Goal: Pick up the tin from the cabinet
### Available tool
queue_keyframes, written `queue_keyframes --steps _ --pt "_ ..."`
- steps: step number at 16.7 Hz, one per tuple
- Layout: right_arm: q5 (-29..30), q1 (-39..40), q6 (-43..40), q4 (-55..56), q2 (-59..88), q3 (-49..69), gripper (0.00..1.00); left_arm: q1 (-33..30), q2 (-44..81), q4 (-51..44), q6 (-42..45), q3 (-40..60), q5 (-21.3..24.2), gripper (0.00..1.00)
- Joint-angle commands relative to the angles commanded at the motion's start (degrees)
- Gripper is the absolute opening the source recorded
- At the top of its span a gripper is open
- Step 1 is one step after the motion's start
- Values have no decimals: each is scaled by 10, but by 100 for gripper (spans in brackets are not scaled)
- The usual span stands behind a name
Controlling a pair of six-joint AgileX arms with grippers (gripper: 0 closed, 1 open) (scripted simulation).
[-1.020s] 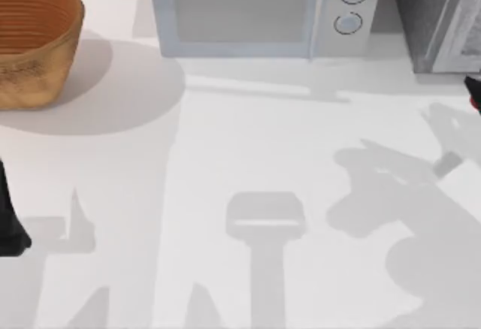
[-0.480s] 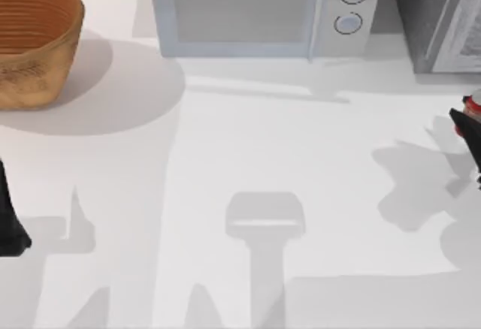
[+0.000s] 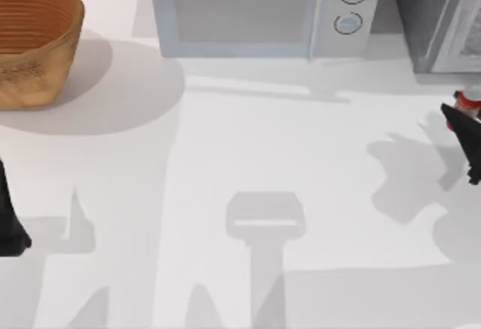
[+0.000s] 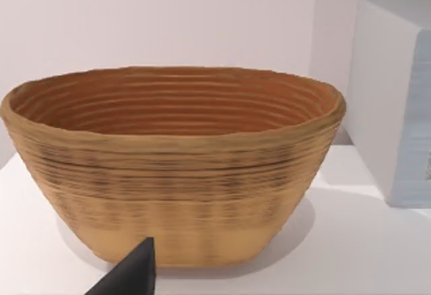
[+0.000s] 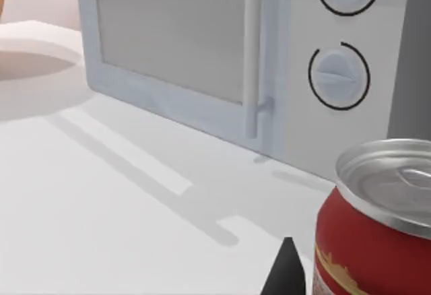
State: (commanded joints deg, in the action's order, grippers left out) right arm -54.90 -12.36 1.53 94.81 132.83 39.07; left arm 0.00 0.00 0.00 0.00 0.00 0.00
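Compared with half a second ago: right gripper (image 3: 467,130) shifted slightly up and toward the frame's centre at the right edge of the top view, carrying the tin (image 3: 469,101) with it; shadow on the table (image 3: 225,141) beneath it drawn a little leftward. A full second ago, barely a black tip and a sliver of red visible at that edge.

Now: tin at the far right edge of the top view, just below the grey cabinet (image 3: 436,17) in the upper right corner, red body and pale silvery top showing right at the upper tip of the black gripper, touching it. In the right wrist view, tin (image 5: 377,227) large at the lower right of the frame, upright, one dark fingertip (image 5: 285,271) just beside its left flank. Apparently pinching the tin, though the second finger is out of sight.

Microwave (image 3: 263,10) along the top centre. Woven basket (image 3: 34,40) in the upper left. Left gripper (image 3: 9,216) parked at the left edge; finger spread cannot be told.
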Motion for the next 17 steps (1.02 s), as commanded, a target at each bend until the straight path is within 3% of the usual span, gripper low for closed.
queue_keyframes --steps 6,17 --pt "14 12 -1 -5 8 14 0 0 0 0 0 0 0 100" --pt "14 12 -1 -5 8 14 83 0 0 0 0 0 0 100"
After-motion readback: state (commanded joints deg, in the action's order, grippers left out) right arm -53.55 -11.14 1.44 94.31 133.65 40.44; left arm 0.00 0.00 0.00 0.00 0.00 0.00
